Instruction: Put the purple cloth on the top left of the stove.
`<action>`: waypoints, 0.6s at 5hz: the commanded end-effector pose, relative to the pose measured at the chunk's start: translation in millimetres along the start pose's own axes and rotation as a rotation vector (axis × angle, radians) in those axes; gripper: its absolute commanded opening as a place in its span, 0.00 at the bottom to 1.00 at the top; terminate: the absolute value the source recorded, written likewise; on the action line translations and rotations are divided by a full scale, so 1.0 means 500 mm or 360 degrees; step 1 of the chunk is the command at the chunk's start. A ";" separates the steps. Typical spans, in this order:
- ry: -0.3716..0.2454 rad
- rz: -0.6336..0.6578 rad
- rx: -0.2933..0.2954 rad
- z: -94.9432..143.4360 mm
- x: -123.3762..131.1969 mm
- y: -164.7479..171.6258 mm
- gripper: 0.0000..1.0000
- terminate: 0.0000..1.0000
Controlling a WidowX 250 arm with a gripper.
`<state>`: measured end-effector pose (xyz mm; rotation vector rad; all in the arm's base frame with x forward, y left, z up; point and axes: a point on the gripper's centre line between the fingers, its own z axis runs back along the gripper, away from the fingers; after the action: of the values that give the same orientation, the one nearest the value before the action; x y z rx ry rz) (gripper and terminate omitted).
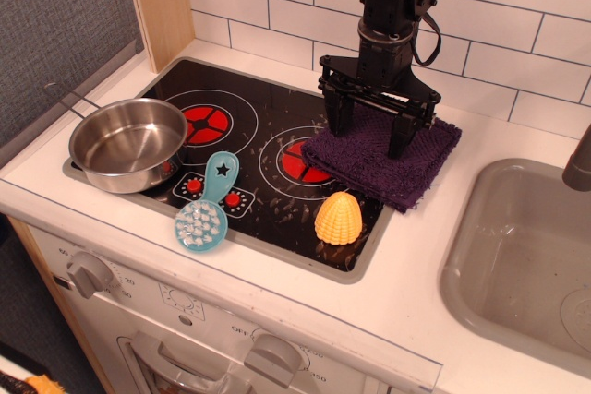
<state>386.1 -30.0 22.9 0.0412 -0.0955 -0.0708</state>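
Note:
The purple cloth (374,163) lies folded on the right side of the black stove (268,122), covering part of the right burner and hanging onto the white counter. My gripper (368,139) is open, its two black fingers spread wide and pointing down over the cloth's middle. The fingertips (336,128) reach the cloth's surface or hover just above it; I cannot tell which. The stove's back left corner, behind the left burner (205,122), is bare black glass.
A steel pot (127,145) sits on the stove's front left. A blue brush-like scoop (205,211) lies at the front edge. A yellow corn-shaped toy (338,219) stands in front of the cloth. A grey sink (526,256) is at the right. A tiled wall runs behind.

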 end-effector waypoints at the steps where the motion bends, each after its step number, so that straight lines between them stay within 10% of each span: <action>1: 0.0017 -0.0087 -0.0026 -0.022 0.004 0.021 1.00 0.00; 3: 0.0109 -0.0009 0.0074 -0.045 -0.029 0.097 1.00 0.00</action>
<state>384.6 1.4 10.8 0.0851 -0.0634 -0.1073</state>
